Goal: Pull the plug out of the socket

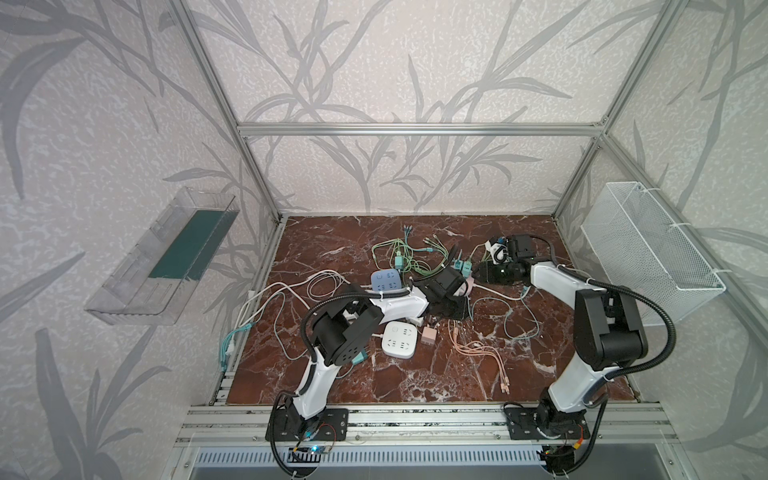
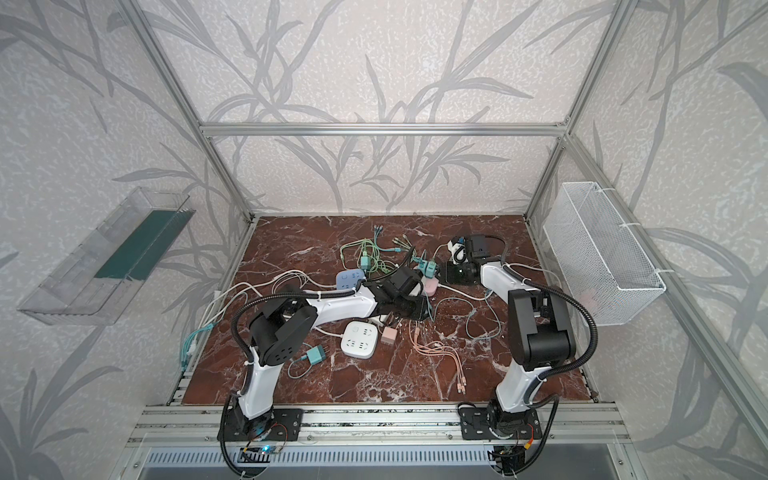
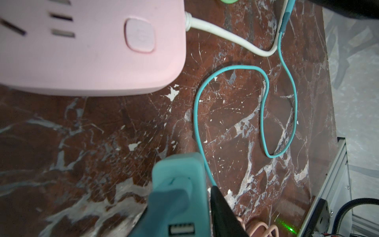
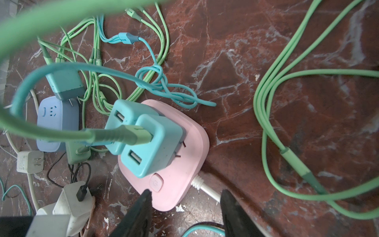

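In a top view the pink socket (image 2: 430, 286) lies at about two o'clock from the white socket (image 2: 359, 340). The blue socket (image 2: 348, 281) is at twelve o'clock from that same white one. Two teal plugs (image 4: 151, 147) stand seated in the pink socket, side by side and touching (the nearer one has a green cable (image 4: 123, 133) pushed into its face).

The right gripper (image 4: 185, 197) points in from roughly two o'clock of the pink socket. Its black fingers (image 4: 143, 211) are spread apart and straddle the socket's near corner and the white cord (image 4: 207, 189) that leaves it. Nothing is pinched between them.

The left gripper (image 1: 451, 311) sits at about seven o'clock of the pink socket. In the left wrist view a loose teal plug (image 3: 178, 172) lies clear of the socket, just beside one black finger (image 3: 223, 213). Its teal cable (image 3: 264, 102) loops over the marble table (image 3: 82, 143). The other finger is hidden, so I cannot tell whether this plug is pinched or merely lying there.
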`<state>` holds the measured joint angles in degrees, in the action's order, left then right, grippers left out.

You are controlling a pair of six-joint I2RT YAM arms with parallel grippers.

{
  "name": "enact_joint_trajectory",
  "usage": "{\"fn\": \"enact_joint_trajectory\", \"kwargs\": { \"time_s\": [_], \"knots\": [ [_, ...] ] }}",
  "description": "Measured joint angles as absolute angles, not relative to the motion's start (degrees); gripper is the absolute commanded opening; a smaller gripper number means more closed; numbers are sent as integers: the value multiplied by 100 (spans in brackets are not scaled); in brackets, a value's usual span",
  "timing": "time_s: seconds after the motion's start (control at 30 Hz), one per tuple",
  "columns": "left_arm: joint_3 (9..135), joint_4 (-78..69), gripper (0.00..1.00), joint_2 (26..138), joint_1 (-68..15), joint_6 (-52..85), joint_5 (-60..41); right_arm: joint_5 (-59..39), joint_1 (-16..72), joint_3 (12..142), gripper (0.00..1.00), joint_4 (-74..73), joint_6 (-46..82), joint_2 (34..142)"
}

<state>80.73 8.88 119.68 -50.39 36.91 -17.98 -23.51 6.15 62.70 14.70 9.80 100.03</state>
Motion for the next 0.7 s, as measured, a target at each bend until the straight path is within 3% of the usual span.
{"fn": "enact_joint_trajectory", "kwargs": {
  "time_s": [0.7],
  "knots": [
    [8882,3006,51,12068,-4919,3358,-1544,-2362,554,6217,55,1470,982,10003]
  ]
}}
